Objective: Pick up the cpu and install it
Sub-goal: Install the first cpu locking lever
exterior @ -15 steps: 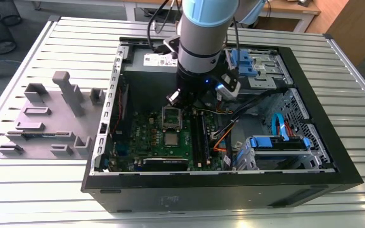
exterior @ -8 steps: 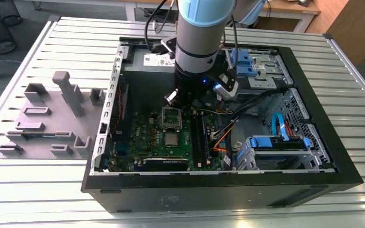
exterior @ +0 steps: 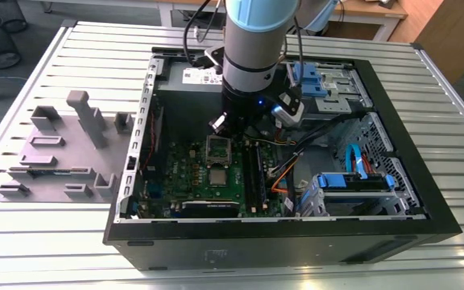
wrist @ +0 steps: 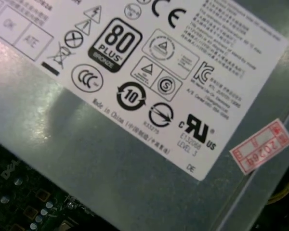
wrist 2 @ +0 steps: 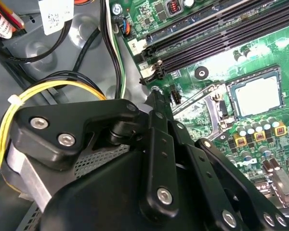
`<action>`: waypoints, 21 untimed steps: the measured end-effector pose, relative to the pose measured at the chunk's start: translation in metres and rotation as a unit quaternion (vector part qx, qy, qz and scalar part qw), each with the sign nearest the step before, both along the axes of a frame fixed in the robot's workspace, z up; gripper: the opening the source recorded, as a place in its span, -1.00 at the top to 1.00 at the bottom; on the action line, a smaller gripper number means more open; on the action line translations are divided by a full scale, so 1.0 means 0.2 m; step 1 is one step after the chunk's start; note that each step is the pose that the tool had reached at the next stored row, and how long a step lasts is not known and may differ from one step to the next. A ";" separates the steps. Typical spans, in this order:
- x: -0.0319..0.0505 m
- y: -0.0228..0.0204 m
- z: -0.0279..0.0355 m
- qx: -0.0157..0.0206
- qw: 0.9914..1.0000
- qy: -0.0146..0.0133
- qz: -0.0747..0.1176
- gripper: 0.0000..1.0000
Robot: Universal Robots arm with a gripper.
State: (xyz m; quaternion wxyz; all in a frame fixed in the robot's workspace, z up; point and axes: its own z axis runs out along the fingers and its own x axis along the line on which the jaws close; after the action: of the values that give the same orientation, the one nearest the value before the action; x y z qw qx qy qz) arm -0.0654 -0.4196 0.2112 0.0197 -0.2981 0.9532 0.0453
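Note:
The cpu [exterior: 218, 176] is a small pale silver square lying flat in the socket on the green board [exterior: 191, 181], inside the open computer case [exterior: 280, 232]. The dark socket frame [exterior: 218, 148] stands swung open just behind it. My gripper [exterior: 218, 125] hangs under the arm above the frame, a short way from the cpu and not touching it. In the second wrist view the cpu [wrist 2: 256, 96] sits in its socket, and the thin metal socket lever [wrist 2: 197, 98] runs from there toward the tip of my black gripper [wrist 2: 154, 96].
Grey fixture blocks [exterior: 63, 151] stand on the slatted table at the exterior view's left. Black memory slots [wrist 2: 216, 29] run beside the socket. Drive bays with blue parts [exterior: 353, 181], loose cables [exterior: 284, 163] and the labelled grey power supply [wrist: 135, 159] crowd the case.

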 end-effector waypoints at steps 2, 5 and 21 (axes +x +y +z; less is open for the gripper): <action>0.000 -0.004 0.005 0.000 1.000 -0.001 0.000 0.79; -0.001 -0.009 0.015 0.000 1.000 -0.003 0.001 0.79; -0.001 -0.012 0.016 0.000 1.000 -0.004 0.005 0.79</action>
State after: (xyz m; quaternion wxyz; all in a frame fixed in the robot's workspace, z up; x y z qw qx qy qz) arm -0.0656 -0.4220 0.2144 0.0237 -0.3031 0.9516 0.0441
